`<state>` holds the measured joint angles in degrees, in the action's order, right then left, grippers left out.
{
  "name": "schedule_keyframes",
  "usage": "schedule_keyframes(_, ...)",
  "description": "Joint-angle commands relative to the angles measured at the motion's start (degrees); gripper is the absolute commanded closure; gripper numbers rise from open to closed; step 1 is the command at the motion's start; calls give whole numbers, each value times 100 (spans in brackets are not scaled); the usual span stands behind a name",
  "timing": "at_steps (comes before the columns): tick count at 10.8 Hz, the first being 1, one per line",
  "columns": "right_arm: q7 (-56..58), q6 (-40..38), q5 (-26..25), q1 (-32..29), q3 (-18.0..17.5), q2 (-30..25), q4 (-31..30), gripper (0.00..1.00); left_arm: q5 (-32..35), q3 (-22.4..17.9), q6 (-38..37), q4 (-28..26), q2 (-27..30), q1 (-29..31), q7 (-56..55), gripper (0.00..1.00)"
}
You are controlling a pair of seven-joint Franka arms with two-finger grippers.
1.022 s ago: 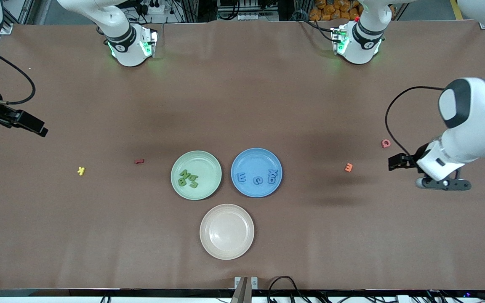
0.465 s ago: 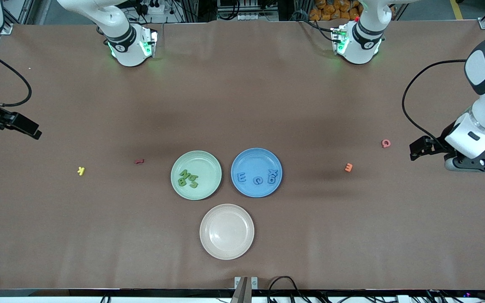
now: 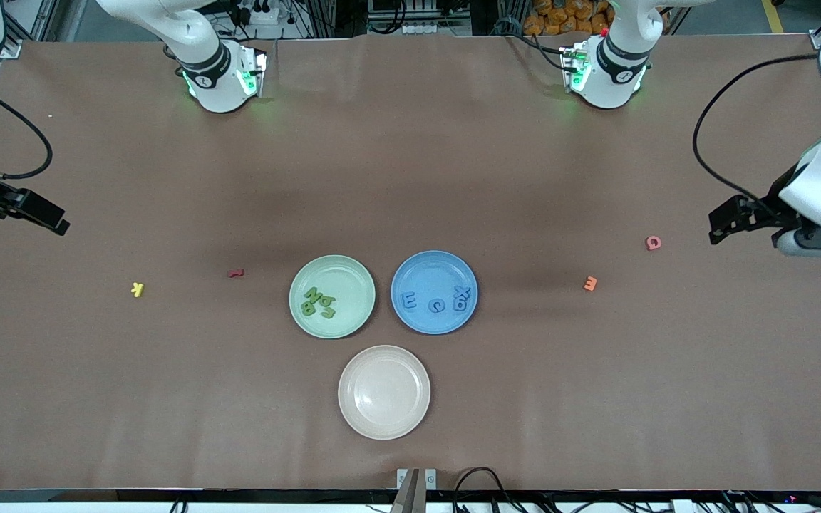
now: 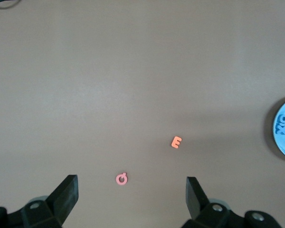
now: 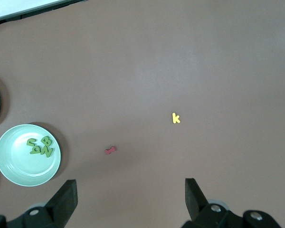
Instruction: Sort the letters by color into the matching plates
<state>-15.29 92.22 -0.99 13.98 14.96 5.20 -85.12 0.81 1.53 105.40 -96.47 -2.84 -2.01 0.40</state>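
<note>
The mint green plate (image 3: 353,274) holds several green letters (image 3: 318,302). Beside it, the blue plate (image 3: 433,265) holds four blue letters (image 3: 437,306). On the bare table lie a yellow k (image 3: 137,288), a dark red letter (image 3: 236,272), an orange E (image 3: 590,283) and a pink Q (image 3: 653,243). My left gripper (image 3: 727,221) hangs open and empty over the table at the left arm's end, close to the pink Q (image 4: 122,179). My right gripper (image 3: 54,222) hangs open and empty over the right arm's end, past the yellow k (image 5: 175,118).
A cream-beige plate (image 3: 384,427) sits empty, nearer the front camera than the other two plates. Both arms reach in from opposite ends of the table. A black cable (image 3: 710,142) loops from the left wrist.
The left arm has swung out toward its end of the table and away from the orange E. The right gripper has drifted slightly toward its own end. No letter has moved.
</note>
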Motion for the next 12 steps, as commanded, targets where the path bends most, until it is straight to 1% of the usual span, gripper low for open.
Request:
schedule_keyframes(1, 235, 59, -77, -18, -46, -151, -145, 0, 25, -48, -754, 302, 257, -124, -84, 0)
schedule_keyframes(2, 864, 77, -42, -44, -19, -151, -145, 0, -37, -39, -975, 408, 257, -151, -84, 0)
schedule_keyframes(3, 1070, 51, -42, -45, -10, -151, -136, 0, -46, -39, -1073, 453, 257, -160, -84, 0)
schedule_keyframes(12, 1046, 42, -33, -45, -19, -151, -145, 0, 33, -30, -1109, 462, 248, -168, -66, 0)
